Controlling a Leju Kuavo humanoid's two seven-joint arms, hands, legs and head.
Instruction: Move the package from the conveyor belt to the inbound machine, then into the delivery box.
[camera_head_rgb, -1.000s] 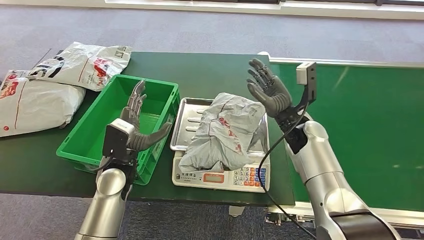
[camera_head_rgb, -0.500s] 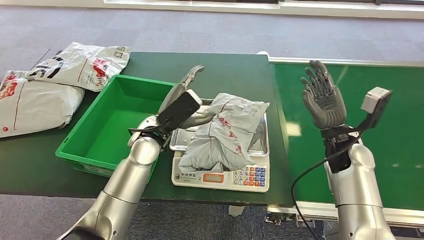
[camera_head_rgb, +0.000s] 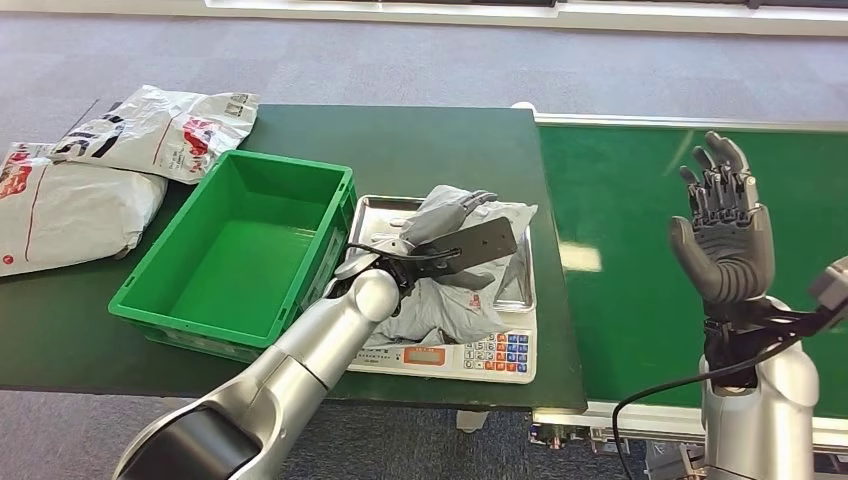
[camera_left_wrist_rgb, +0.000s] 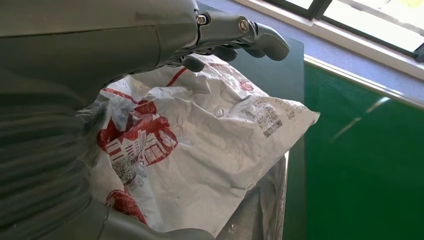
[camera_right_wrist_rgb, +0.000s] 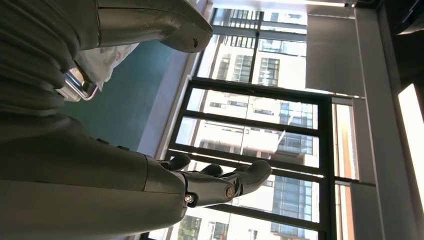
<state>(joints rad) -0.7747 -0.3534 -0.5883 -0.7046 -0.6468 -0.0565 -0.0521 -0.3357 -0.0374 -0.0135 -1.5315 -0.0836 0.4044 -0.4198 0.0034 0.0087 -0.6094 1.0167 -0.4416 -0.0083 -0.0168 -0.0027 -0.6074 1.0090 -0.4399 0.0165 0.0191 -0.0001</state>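
The package (camera_head_rgb: 455, 285), a crumpled grey mailer bag with red print, is lying on the steel tray (camera_head_rgb: 372, 215) of the scale (camera_head_rgb: 440, 355), which is serving as the inbound machine. The scale is standing on the counter (camera_head_rgb: 420, 140), just right of the green box (camera_head_rgb: 235, 250) and left of the conveyor belt (camera_head_rgb: 640, 200).

The left hand (camera_head_rgb: 440, 225) is reaching over the package from the near left. Its fingers (camera_left_wrist_rgb: 260, 37) are lying spread across the top of the bag, and the thumb is sitting over it in the left wrist view. Whether the fingers are already pressing the bag cannot be told. The right hand (camera_head_rgb: 725, 235) is standing upright over the belt, well apart from the package, with fingers apart and holding nothing.

Risks, as judged from this position:
- The bag is loose and slick. A shallow grasp on the top film alone is likely to slip, letting the package fall back onto the tray or onto the counter.
- Part of the bag is overhanging the near edge of the tray above the keypad. A dragging lift could shift the scale.
- The near wall of the box is standing close to the tray. A low carry could catch the bag on the rim.

Containers:
- The green box is holding nothing.
- The tray is holding the package.
- Two more bags (camera_head_rgb: 120, 160) are lying on the far left of the counter.
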